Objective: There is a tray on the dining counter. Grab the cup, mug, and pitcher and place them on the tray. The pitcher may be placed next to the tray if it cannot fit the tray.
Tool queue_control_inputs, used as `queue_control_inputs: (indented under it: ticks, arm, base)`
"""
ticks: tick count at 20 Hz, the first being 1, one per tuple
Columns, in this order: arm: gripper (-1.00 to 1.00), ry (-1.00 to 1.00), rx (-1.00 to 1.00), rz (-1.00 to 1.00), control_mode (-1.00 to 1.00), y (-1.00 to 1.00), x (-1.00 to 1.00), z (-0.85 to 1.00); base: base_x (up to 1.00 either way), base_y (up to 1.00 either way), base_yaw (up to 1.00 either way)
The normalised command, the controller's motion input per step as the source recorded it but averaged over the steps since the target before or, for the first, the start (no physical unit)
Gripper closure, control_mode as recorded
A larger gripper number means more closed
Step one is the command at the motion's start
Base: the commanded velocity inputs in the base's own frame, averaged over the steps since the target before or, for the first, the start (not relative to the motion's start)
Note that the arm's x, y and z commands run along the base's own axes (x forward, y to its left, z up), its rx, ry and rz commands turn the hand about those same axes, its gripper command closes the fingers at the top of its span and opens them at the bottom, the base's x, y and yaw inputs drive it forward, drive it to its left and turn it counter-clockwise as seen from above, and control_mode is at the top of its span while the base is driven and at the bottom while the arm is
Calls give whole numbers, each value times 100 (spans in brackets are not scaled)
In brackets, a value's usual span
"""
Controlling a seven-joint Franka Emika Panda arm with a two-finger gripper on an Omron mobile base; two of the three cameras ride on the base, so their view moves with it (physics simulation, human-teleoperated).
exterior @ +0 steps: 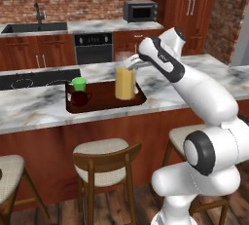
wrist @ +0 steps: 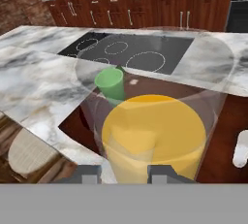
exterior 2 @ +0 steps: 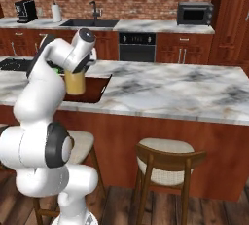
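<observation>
Arm hides tray (exterior 2: 99, 92) left part; mug (exterior: 80, 98) handle indiscernible.

Two cameras stand behind the arm, left and right, looking forward and down at the bench (exterior: 44, 107); both take in the tray (exterior: 104, 103) and pitcher (exterior: 125, 83), mid-frame from the left, upper left from the right. The hand camera looks down into the pitcher from close above.
</observation>
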Motion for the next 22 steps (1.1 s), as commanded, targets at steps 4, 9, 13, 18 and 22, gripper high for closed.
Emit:
queue_control_inputs:
  ticks: [4,9,13,18,22]
  arm:
    - [100,0,0,0,-100,0,83,0]
    - [100,0,0,0,-100,3,51,-1]
    - [100,0,0,0,-100,17,36,-22]
    - [100,0,0,0,-100,23,35,-37]
    - [100,0,0,0,-100,15,30,-32]
  base:
    - [0,0,0]
    - [0,0,0]
    - [0,0,0]
    - [0,0,0]
    - [0,0,0]
